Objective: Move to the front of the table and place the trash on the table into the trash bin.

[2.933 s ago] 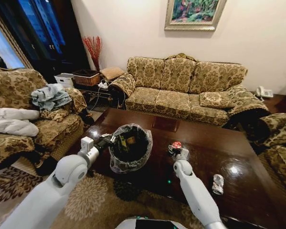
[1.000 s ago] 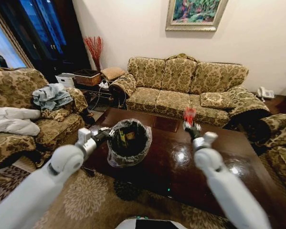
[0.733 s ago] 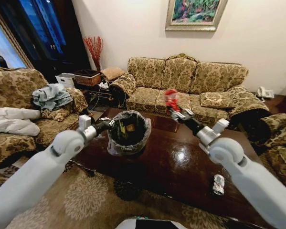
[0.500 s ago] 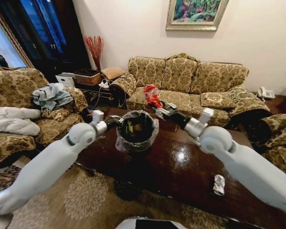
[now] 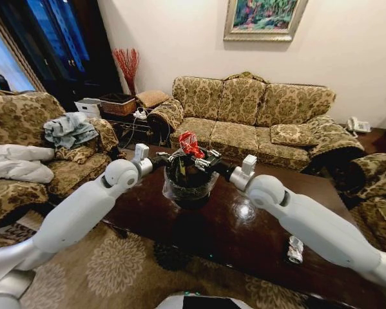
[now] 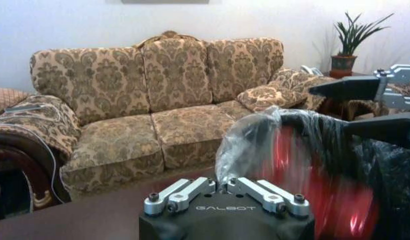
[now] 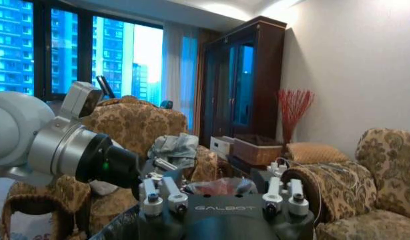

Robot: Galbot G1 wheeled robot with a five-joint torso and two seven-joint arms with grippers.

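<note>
Above the table (image 5: 257,225), red can (image 5: 190,144) over the trash bin (image 5: 191,182), beside right jaws.

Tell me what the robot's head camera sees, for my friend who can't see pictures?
Over a dark table, the left gripper holds up a black trash bin while the right gripper lets go of a crushed red can just above it. A crushed silver can lies on the table.

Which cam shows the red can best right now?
Head view: the crushed red can is sharp, leaving the right gripper above the trash bin. Left wrist view shows a red blur behind the bag; right wrist view, just its top.
</note>
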